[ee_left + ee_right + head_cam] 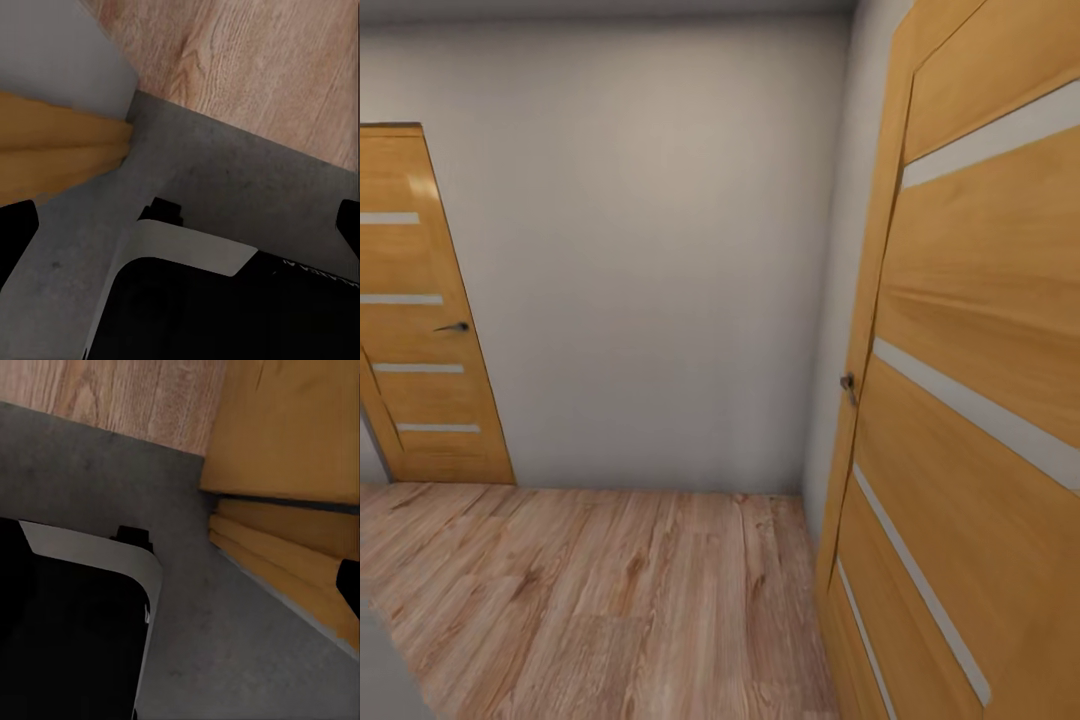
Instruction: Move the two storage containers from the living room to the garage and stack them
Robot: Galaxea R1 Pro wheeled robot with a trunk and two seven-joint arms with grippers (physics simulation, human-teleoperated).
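The two storage containers are out of view. In the left wrist view my left gripper (180,240) is open, its black fingertips (16,240) far apart with nothing between them. Below it lie my black-and-white base (195,255) and dark grey concrete floor (225,172), which meets light wood planks (247,67). In the right wrist view my right gripper (180,585) hangs over the same grey floor (225,645). One fingertip (349,585) shows at the picture's edge, and nothing is held.
A honey-brown door (980,400) stands open close on my right, its handle (848,385) facing me. Ahead is a pale wall (650,270), with a closed door (420,330) at the left. Wood-plank floor (610,600) lies between. Door wood (300,435) is near the right gripper.
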